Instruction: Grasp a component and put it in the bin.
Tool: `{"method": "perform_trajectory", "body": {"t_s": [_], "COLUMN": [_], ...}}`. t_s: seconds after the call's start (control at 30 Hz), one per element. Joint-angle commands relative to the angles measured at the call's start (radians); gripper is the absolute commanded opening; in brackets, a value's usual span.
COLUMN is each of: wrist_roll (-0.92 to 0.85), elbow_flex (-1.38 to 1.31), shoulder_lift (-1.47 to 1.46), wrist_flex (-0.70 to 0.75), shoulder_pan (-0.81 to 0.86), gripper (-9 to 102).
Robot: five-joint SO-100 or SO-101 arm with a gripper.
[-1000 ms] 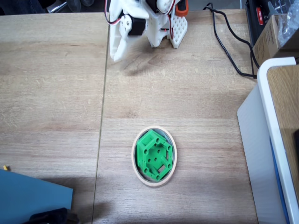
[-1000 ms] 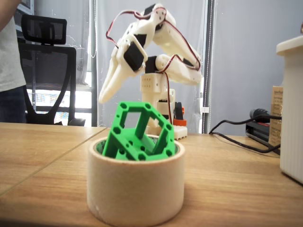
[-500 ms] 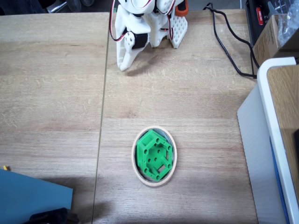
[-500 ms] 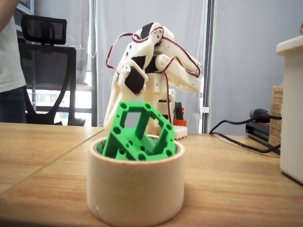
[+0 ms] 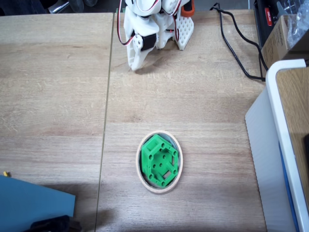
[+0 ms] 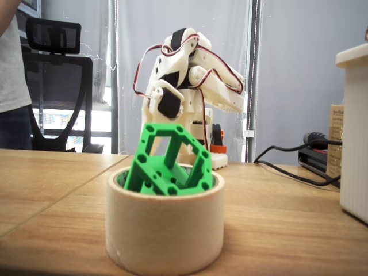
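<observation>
From above I see the component [image 5: 160, 161] sitting inside the bin [image 5: 140, 174], a little below the table's [image 5: 53, 96] centre at about 6 o'clock; the low side view shows the component [image 6: 168, 161] tilted, its lower half inside the ring and its upper corner poking well above the bin's [image 6: 164, 230] rim; so I judge the placing done.

What has changed over the last second is the arm alone; it has drawn back toward its base at 12 o'clock and folded down, and the gripper [image 5: 135, 66] now points down at the wood just in front of the base, well apart from the bin; a second ago it hung further out toward 11 o'clock and higher. The component and bin have not shifted at all.

The fingers look pressed together with nothing between them, though from the side the gripper's tips are hidden behind the component. I read this as the return to rest; nothing is left but to park; the cable [image 5: 236, 53] at 1 o'clock lies clear of the arm.
</observation>
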Motion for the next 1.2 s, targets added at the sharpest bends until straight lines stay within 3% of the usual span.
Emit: {"method": "perform_trajectory", "body": {"t_s": [0.0,1.17], "wrist_roll": [0.009,0.009], "elbow_flex": [-0.009,0.051], "shoulder_lift": [0.006,0.003], "wrist_flex": [0.066,0.064], "shoulder_pan": [-0.008,-0.014], "gripper": [0,0]}}
